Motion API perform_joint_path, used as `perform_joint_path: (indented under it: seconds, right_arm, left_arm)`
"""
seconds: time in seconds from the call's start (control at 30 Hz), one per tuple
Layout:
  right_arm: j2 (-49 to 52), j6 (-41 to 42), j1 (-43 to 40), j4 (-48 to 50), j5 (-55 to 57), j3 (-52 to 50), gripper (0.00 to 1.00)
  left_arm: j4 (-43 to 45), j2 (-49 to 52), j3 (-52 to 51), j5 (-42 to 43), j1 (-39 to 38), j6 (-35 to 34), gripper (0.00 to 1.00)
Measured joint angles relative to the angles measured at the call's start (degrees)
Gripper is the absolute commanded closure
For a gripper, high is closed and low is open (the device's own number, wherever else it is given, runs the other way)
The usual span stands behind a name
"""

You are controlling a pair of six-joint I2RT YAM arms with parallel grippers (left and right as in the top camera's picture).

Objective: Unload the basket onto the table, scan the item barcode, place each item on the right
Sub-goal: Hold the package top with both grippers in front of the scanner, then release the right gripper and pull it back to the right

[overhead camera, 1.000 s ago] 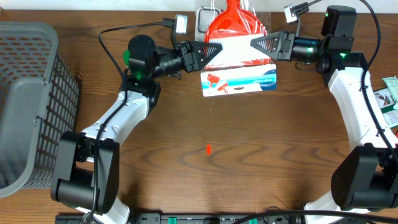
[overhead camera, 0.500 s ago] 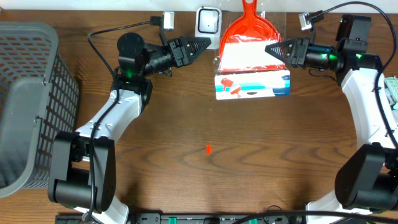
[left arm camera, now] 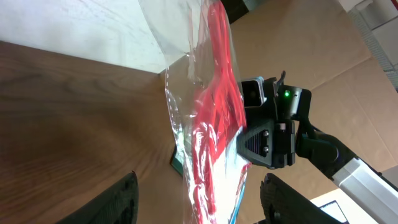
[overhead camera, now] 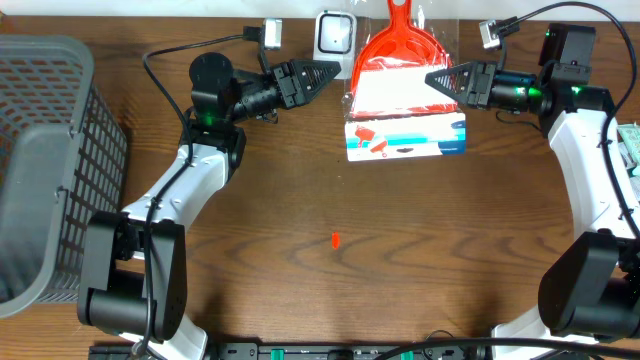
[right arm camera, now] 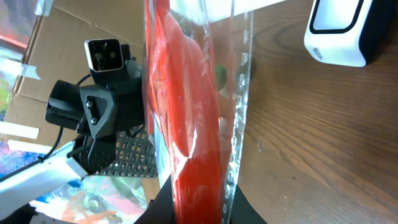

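The right gripper (overhead camera: 434, 78) is clenched on the edge of the bagged red dustpan (overhead camera: 395, 70), held just to the right of the scanner (overhead camera: 335, 33). The left gripper (overhead camera: 328, 72) stands released just beside the scanner, holding nothing. Which face carries the barcode cannot be told. The right arm should probably turn the printed card (overhead camera: 405, 137) toward the scanner, flat and steady, so the plastic does not glare.

Bagged red dustpan (overhead camera: 392, 62), handle toward 12 o'clock, blue-white card (overhead camera: 410, 140) at 6; white scanner (overhead camera: 335, 33) just beside, at 10.
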Motion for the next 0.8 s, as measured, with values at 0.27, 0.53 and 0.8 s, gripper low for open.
perform_joint_path:
  seconds: [0.27,0.53,0.8]
  right_arm:
    - [0.0,0.0,0.0,-0.3,0.0,0.0,0.99]
    - [0.0,-0.1,3.1,-0.7,0.1,0.0,0.99]
    - [0.0,-0.2,8.1,-0.7,-0.1,0.0,0.99]
  left_arm:
    - [0.0,0.0,0.0,0.0,0.0,0.0,0.38]
    - [0.0,0.0,0.0,0.0,0.0,0.0,0.38]
    - [-0.1,0.0,0.0,1.5,-0.1,-0.6,0.59]
